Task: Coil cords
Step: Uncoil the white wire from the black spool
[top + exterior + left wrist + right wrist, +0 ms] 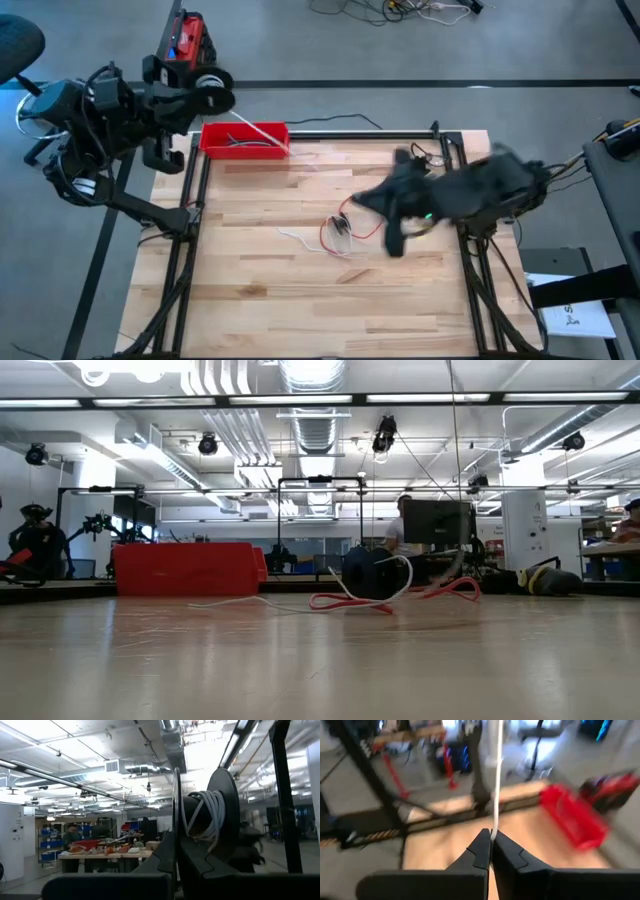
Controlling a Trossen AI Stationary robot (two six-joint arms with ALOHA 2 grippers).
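The red cord (352, 236) and the white cord (300, 237) lie tangled together near the middle of the wooden table (260, 290). Just beside them, the right gripper (491, 851) has its fingers pressed together on the white cord, which runs taut away from the tips. Farther back a red tray (244, 139) sits at the table's far left edge, and beyond that corner the left gripper (176, 851), off the table, is clamped on a black spool (207, 815) wound with grey cable.
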